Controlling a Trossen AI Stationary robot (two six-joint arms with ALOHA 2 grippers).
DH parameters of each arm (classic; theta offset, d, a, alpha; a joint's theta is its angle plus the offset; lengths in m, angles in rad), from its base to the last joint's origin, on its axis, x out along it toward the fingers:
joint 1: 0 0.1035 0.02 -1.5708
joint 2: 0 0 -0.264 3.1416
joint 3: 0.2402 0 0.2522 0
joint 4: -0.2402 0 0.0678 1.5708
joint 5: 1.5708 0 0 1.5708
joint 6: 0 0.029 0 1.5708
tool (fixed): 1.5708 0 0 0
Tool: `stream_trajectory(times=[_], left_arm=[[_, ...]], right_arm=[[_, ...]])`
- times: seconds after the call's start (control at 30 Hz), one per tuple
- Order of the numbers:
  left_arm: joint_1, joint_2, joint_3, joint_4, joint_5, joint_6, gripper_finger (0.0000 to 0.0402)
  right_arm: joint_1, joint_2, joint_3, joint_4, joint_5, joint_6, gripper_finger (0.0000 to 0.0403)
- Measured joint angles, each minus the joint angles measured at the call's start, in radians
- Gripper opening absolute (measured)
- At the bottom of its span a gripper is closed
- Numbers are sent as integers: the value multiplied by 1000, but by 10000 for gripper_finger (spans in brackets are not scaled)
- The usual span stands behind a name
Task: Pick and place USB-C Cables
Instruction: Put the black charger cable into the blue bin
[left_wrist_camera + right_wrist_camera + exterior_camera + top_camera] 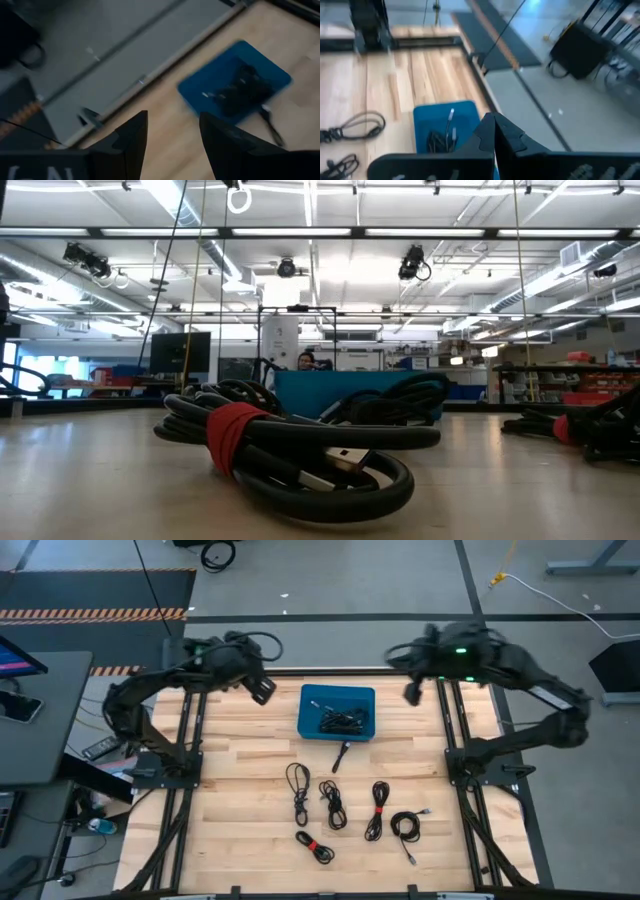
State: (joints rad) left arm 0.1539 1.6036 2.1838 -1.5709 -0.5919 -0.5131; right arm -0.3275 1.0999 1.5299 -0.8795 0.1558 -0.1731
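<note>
The left gripper is held open and empty above the table's far edge, just left of the blue bin. The right gripper is shut on nothing, right of it. Several USB-C cables are seen inside the bin; the others are spread nearer, well apart from both grippers.

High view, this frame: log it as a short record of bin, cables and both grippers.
bin: blue bin at the table's far middle, cables inside
loose cables: five bundles on the table in front of the bin, two with red ties; one more cable lying at the bin's near edge
left gripper: raised, left of bin, open, empty
right gripper: raised, right of bin, shut, empty
</note>
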Motion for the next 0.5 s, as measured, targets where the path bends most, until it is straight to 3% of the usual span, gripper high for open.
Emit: stream_trajectory(times=[0.17,0.33,0.5], left_arm=[[-28,60,-63,4,80,-154,185],[-91,67,-299,0,92,-455,185],[-159,68,-561,33,224,-770,185]], right_arm=[[1,-110,0,-8,0,-4,1],[1,-167,0,-23,0,-19,2],[1,-176,-1,-40,0,-60,2]])
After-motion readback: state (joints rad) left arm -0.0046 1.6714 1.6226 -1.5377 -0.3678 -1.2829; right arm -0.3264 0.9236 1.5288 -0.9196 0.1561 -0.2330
